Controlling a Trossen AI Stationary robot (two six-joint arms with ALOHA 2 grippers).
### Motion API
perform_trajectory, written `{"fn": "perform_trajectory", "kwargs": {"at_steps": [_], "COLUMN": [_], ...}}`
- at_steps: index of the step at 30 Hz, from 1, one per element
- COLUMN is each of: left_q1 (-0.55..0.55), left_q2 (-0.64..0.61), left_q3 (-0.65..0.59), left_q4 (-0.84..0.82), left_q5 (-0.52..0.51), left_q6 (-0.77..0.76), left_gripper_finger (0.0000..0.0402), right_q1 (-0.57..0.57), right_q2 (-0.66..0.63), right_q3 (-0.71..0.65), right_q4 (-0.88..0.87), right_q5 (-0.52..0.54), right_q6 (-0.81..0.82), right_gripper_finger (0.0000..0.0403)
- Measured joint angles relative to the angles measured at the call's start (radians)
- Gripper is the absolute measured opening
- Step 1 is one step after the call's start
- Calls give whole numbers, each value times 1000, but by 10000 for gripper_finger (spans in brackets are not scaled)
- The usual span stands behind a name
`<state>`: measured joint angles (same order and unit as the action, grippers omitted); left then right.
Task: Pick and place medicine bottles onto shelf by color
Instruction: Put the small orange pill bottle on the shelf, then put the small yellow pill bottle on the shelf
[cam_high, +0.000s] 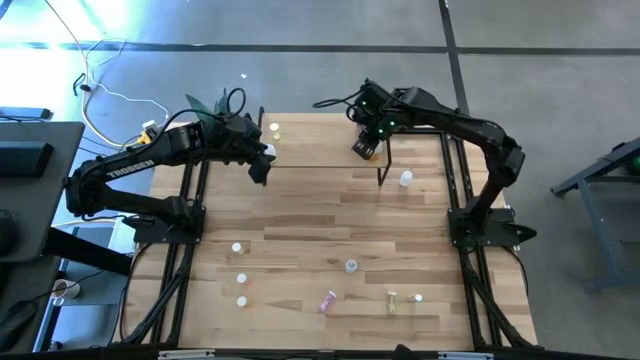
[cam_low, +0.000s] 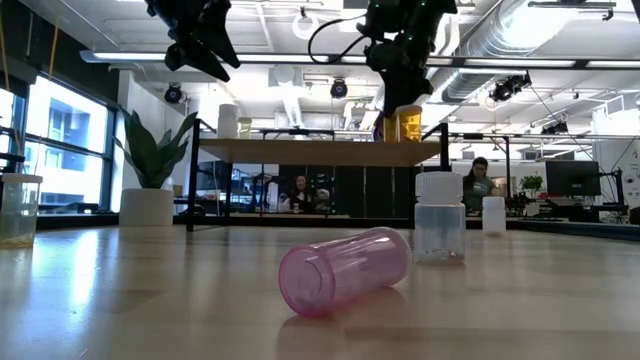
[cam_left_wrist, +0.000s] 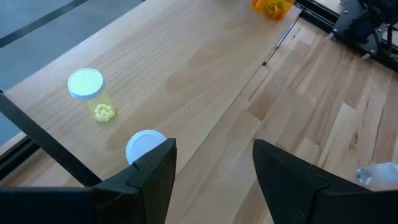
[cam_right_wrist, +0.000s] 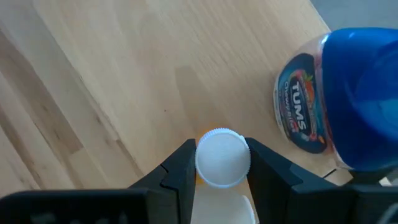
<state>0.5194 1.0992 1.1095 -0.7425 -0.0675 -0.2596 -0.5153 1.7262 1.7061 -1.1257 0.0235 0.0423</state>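
Observation:
The shelf (cam_high: 320, 140), a light-wood board on thin black legs, stands at the table's far side. My right gripper (cam_high: 368, 150) hovers over its right part, shut on an orange medicine bottle (cam_low: 408, 123) with a white cap. A big blue bottle (cam_right_wrist: 336, 99) stands on the board right beside it. My left gripper (cam_left_wrist: 214, 155) hangs open above the shelf's near left edge. Below it, a yellow bottle (cam_left_wrist: 87, 90) and a white-capped one (cam_left_wrist: 144, 146) stand on the board. My right gripper pinches the orange bottle's white cap (cam_right_wrist: 222, 158) between its two fingers, one on each side of the cap. The fingers come steeply from above. The bottle hangs upright below them, its base at the shelf top; whether it touches the board I cannot tell.
Loose bottles dot the near half of the table: a pink one (cam_low: 345, 268) on its side, a yellow-green one (cam_high: 392, 301), and several white-capped ones such as (cam_high: 237, 247). One more white-capped bottle (cam_high: 406, 179) stands in front of the shelf. A potted plant (cam_low: 147, 205) stands at the far left.

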Motion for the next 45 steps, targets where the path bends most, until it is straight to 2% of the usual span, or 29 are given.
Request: {"fn": "perform_trajectory", "kwargs": {"at_steps": [24, 36, 45], "left_q1": [-1, -1, -30], "left_q2": [0, 0, 0], "left_q3": [0, 0, 0], "left_q4": [-2, -24, -74], "left_q5": [4, 5, 57], "left_q6": [1, 1, -27], "left_gripper_finger": [200, 200, 200], "right_q1": [13, 12, 12], "right_q2": [34, 32, -6], "right_q3": [7, 7, 8], "right_q4": [22, 34, 62], "right_q5": [27, 27, 28], "right_q6": [28, 28, 28], "right_gripper_finger": [111, 188, 197]}}
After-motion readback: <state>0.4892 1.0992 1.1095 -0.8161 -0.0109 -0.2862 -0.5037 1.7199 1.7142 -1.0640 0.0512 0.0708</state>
